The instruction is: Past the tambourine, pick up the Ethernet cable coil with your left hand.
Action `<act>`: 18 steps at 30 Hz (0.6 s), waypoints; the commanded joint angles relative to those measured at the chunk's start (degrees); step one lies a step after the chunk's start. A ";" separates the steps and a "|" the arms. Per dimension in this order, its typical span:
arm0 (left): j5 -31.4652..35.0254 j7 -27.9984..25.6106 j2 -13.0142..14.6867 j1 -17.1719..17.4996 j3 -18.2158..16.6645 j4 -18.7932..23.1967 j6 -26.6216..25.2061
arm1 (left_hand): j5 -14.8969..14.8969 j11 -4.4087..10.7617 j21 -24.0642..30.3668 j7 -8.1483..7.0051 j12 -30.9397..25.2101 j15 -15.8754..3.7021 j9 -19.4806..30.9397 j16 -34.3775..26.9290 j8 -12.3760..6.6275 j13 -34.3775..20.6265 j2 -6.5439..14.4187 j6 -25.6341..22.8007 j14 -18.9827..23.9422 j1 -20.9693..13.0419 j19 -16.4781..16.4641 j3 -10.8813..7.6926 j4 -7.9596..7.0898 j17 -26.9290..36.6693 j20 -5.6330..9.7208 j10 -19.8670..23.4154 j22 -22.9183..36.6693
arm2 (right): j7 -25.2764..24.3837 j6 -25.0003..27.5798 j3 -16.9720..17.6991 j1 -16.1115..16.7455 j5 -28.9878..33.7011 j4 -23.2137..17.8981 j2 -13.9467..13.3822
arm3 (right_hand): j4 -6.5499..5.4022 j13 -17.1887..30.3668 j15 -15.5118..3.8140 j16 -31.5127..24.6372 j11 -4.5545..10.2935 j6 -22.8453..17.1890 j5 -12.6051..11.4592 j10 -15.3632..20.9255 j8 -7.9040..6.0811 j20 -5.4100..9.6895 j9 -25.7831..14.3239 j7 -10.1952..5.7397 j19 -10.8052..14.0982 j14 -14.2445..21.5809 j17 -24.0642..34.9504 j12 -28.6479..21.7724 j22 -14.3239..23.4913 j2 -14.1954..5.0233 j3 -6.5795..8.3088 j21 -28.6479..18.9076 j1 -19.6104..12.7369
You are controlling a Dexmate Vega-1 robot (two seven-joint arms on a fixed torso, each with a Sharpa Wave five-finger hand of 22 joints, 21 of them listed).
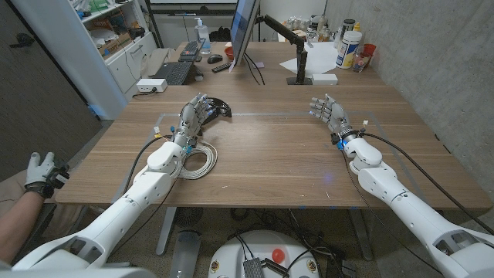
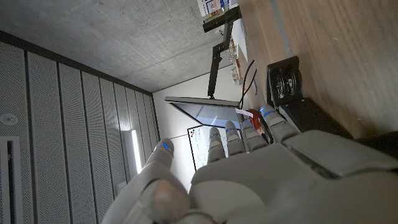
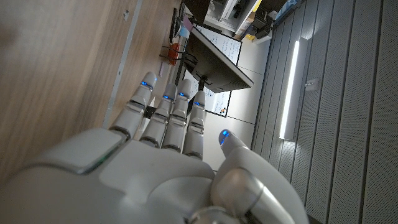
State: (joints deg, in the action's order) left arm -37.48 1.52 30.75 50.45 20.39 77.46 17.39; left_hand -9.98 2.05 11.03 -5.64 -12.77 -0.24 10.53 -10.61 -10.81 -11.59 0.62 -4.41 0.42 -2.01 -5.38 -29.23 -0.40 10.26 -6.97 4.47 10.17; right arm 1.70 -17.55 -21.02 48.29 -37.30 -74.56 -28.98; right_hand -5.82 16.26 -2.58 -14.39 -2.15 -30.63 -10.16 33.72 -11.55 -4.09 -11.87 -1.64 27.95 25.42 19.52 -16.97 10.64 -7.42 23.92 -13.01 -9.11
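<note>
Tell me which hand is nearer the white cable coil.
Left. The left hand hangs just past the cable coil, next to the black tambourine, with its forearm crossing over the coil. The right hand is far across the table, open.

Overhead head view, 2 close wrist views

Black tambourine [image 1: 218,109], off-white Ethernet cable coil [image 1: 199,162], both left of the brown wood-grain desk's [image 1: 270,154] middle. Grey-and-white fingers [image 1: 197,108], blue-lit tips.
</note>
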 commanded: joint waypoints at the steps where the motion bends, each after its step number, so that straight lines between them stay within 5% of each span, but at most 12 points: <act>1: 0.73 -1.06 1.78 1.65 -0.51 3.29 -0.83 | -0.27 0.03 0.26 -0.61 -0.18 -0.32 0.31 -0.07 -0.35 -0.23 0.21 -0.15 -0.10 -0.46 0.33 -0.31 0.09 0.24 -0.05 0.38 0.15 | -0.92 -0.85 0.37 0.43 0.00 -0.03 0.58 | 0.29 -0.12 -1.67 0.98 0.13 2.30 -0.28 -1.27 0.61 -0.07 -0.09 -0.25 -0.65 -1.74 -0.25 0.80 -0.03 0.18 0.45 0.51 -0.64; 18: 3.16 -3.81 5.67 4.42 -0.92 8.77 -3.71 | -0.28 0.31 0.10 -0.39 -0.15 -1.49 0.28 0.13 -0.55 -0.19 0.33 -0.86 -0.82 -0.65 0.78 -0.38 0.33 0.16 1.02 0.42 0.10 | -1.25 -1.16 0.35 0.68 0.32 -0.29 0.56 | 0.68 -0.59 -1.44 1.85 -0.06 2.43 -0.25 -3.08 0.15 -0.09 -0.06 0.26 -1.84 -3.50 -0.82 2.14 -0.17 0.25 0.50 1.10 -0.92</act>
State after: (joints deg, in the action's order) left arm -35.65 -0.47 34.03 52.91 19.98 82.77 15.21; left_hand -9.98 2.05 11.03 -5.82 -12.77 -1.17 10.52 -10.61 -11.03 -11.59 0.85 -4.85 -0.52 -2.23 -4.55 -29.39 -0.24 10.26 -6.15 4.46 10.13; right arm 0.76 -18.40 -20.68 48.78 -37.30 -74.63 -28.48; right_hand -5.60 15.69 -2.47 -12.86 -2.18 -27.82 -10.16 30.96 -10.92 -4.29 -11.86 -1.84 26.53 22.09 18.87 -15.17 10.39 -7.09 24.13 -12.07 -9.40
